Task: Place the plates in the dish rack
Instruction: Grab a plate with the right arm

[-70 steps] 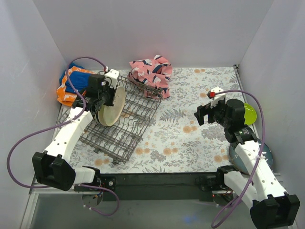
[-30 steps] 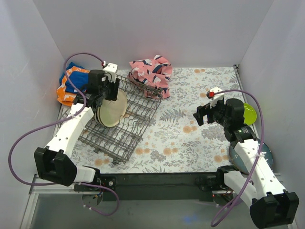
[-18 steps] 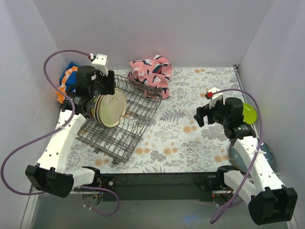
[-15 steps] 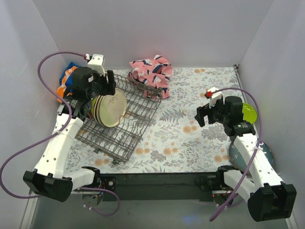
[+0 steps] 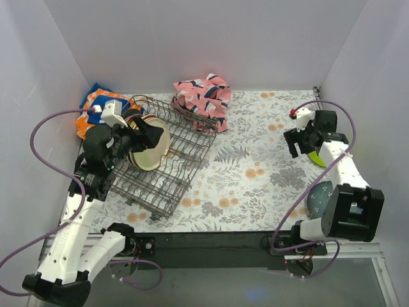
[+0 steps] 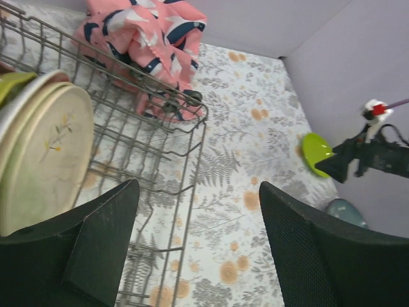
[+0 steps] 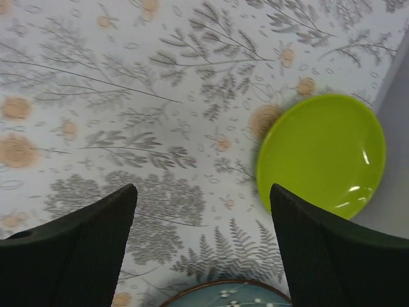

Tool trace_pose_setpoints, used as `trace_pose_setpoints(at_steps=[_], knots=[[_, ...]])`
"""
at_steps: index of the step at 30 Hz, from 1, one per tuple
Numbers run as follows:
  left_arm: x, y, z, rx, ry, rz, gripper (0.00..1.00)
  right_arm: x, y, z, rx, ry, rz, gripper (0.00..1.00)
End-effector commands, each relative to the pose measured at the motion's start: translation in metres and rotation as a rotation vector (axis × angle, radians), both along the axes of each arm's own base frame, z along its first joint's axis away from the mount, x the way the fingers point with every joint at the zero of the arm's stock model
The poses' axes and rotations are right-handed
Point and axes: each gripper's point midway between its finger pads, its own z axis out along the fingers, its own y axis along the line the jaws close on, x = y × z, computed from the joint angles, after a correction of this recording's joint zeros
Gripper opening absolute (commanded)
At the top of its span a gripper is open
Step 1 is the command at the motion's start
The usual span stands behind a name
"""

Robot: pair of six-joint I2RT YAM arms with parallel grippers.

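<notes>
Evidently agape, empty: left end effector, right one

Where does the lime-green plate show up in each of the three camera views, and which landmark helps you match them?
Top external: the lime-green plate is on the right side at mid-height, only a sliver showing.
Left wrist: far right, mid-height, small.
Right wrist: right of centre, large and almost wholly shown.
Shared landmark: the teal plate lies close beside it in all three.
</notes>
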Motion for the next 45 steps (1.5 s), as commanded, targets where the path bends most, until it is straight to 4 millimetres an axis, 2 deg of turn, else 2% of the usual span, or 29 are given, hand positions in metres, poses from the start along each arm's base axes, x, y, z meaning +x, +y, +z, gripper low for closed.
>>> trace_pose_setpoints(at_steps=[1,2,5,8,13,18,27,33,34,40,45], knots=[[-0.011,-0.017,0.008,-0.211,0.015,-0.042,0.74,0.012,-0.067,-0.007,-0.287,0.076,-0.031,0.85],[-0.013,-0.020,0.005,-0.240,0.042,-0.052,0.74,0.015,-0.078,-0.019,-0.326,0.116,-0.014,0.83],[-0.014,-0.028,-0.007,-0.275,0.107,-0.079,0.74,0.026,-0.101,-0.030,-0.387,0.168,-0.028,0.75],[-0.017,-0.037,-0.014,-0.322,0.170,-0.112,0.74,0.034,-0.111,-0.041,-0.412,0.202,-0.015,0.68],[-0.023,-0.043,-0.017,-0.366,0.213,-0.139,0.74,0.038,-0.118,-0.060,-0.448,0.238,0.004,0.61],[-0.025,-0.045,-0.023,-0.381,0.233,-0.143,0.74,0.028,-0.116,-0.086,-0.449,0.272,0.029,0.59],[-0.019,-0.055,-0.028,-0.414,0.284,-0.180,0.74,0.022,-0.123,-0.115,-0.516,0.261,0.056,0.55],[-0.016,-0.059,-0.024,-0.429,0.291,-0.199,0.73,0.011,-0.120,-0.133,-0.526,0.282,0.107,0.38],[-0.016,-0.059,-0.024,-0.431,0.291,-0.201,0.73,0.009,-0.117,-0.136,-0.517,0.283,0.121,0.32],[-0.018,-0.062,-0.029,-0.464,0.324,-0.208,0.73,-0.004,-0.104,-0.145,-0.474,0.285,0.189,0.06],[-0.016,-0.069,-0.034,-0.497,0.374,-0.230,0.73,-0.003,-0.091,-0.133,-0.428,0.233,0.228,0.01]])
